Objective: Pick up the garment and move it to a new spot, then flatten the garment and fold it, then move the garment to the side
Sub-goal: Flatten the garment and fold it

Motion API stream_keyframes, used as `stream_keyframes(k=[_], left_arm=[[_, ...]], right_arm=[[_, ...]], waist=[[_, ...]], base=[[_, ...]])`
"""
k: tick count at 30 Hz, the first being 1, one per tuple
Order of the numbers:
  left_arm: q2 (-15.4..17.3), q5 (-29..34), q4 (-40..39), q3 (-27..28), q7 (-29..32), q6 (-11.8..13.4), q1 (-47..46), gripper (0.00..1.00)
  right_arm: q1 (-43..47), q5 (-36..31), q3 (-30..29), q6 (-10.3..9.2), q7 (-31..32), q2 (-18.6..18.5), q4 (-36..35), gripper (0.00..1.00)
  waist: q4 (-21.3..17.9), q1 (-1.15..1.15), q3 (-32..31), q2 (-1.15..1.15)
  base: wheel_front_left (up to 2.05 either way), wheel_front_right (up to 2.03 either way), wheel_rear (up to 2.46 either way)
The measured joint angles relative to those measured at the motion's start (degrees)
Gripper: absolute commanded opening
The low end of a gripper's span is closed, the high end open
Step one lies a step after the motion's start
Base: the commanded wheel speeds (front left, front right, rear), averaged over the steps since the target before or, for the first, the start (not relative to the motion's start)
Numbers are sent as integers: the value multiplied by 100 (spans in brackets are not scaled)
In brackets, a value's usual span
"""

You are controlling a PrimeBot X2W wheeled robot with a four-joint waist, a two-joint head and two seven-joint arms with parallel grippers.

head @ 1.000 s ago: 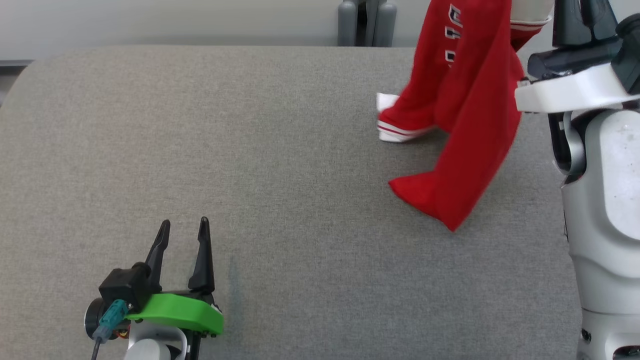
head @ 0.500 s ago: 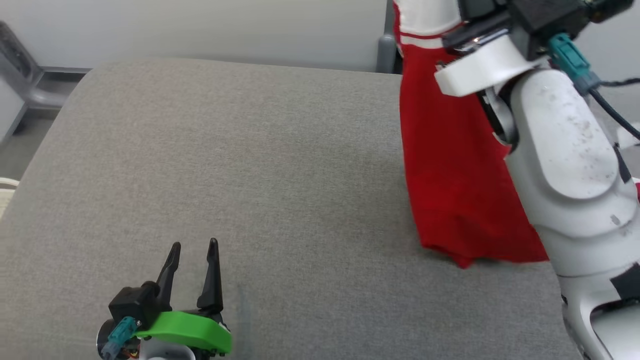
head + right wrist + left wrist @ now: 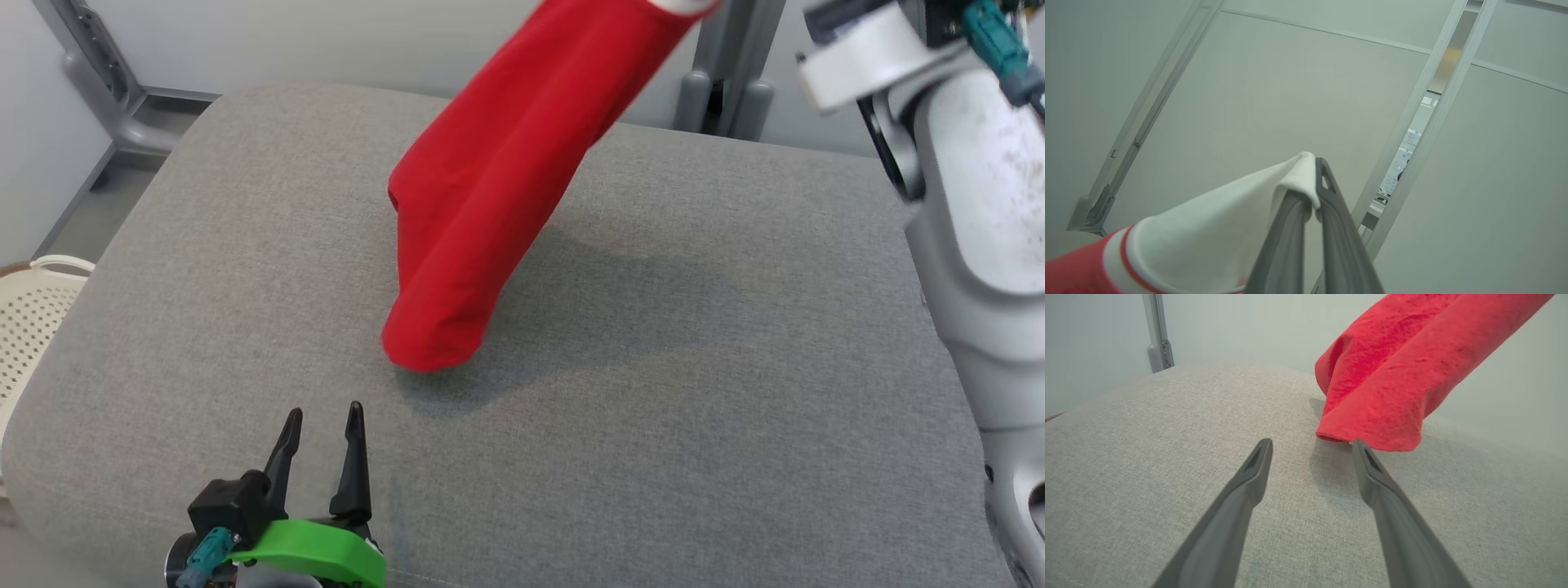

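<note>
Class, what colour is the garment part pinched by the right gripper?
White garment trim with a red stripe; right wrist view shows it best.

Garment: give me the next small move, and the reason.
Probably lower the right gripper so the garment settles onto the grey cushion: its fingers are shut on the white edge, and the red cloth hangs slanted with its low end just ahead of the open left gripper.

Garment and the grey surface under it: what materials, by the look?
Garment: soft red knit, probably cotton jersey or fleece; matte, fuzzy nap, hangs limp; white trim with red stripe. Grey surface: woven upholstery fabric, matte, visible weave, rounded edges suggest padding.
</note>
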Motion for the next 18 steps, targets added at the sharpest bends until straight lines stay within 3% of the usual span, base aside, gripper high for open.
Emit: stream_keyframes(k=[5, 8, 10, 11, 18], left_arm=[[-1, 57, -36, 0, 0, -43, -38, 100], [-1, 109, -33, -12, 0, -66, -133, 100], [-2, 146, -25, 0, 0, -83, -180, 100], [-2, 175, -18, 8, -1, -97, -200, 100], [-2, 290, 69, 104, 0, -134, -355, 100]], right_arm=[[1451, 82, -867, 0, 0, -430, 181, 0], [2369, 73, -1502, 0, 1, -441, 443, 0], [2826, 73, -1864, 0, 2, -325, 668, 40], [3002, 65, -2009, 0, 3, -249, 711, 100], [3539, -27, -2393, -1, 0, 347, 263, 100]], waist=[[-194, 0, 64, 0], [-336, 0, 160, 0], [-441, 0, 219, 0], [-498, 0, 251, 0], [-893, 0, 444, 0]], base=[[0, 0, 0], [0, 0, 0], [0, 0, 0], [0, 0, 0], [0, 0, 0]])
